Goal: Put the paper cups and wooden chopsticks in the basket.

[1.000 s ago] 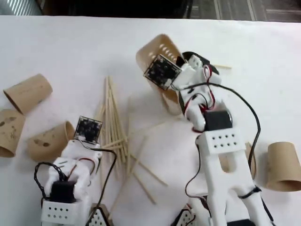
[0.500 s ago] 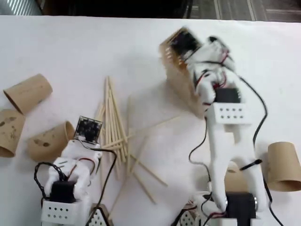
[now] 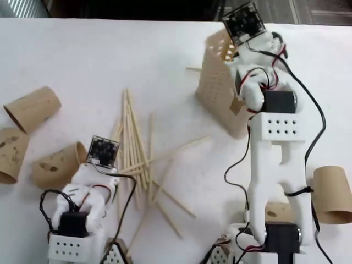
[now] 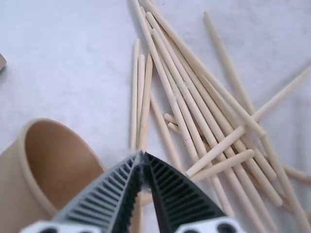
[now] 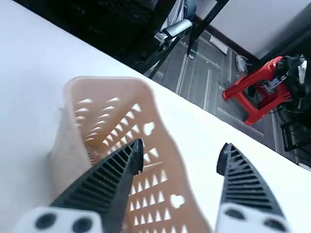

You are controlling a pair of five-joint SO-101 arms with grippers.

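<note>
The tan perforated basket [image 3: 217, 91] stands tilted just right of the table's middle. My right gripper [image 5: 180, 155] is open over its rim, one finger inside the basket [image 5: 116, 131] and the other outside its wall. Wooden chopsticks [image 3: 135, 146] lie scattered in a pile at the table's middle. My left gripper [image 4: 142, 155] is shut and holds nothing, just above the chopsticks [image 4: 194, 111] and beside the mouth of a paper cup [image 4: 43, 160]. That cup [image 3: 58, 164] lies on its side at the left, with two more cups [image 3: 33, 108] [image 3: 10, 154] beyond it.
Another paper cup [image 3: 333, 193] lies at the right edge, and one more cup [image 3: 278, 212] is partly hidden behind the right arm's base. A single chopstick [image 3: 192, 69] lies next to the basket. Bare white table [image 3: 110, 55] stretches along the far side.
The right arm has swung a little to the right and farther away, and the basket moved with it. The left arm has kept still.
</note>
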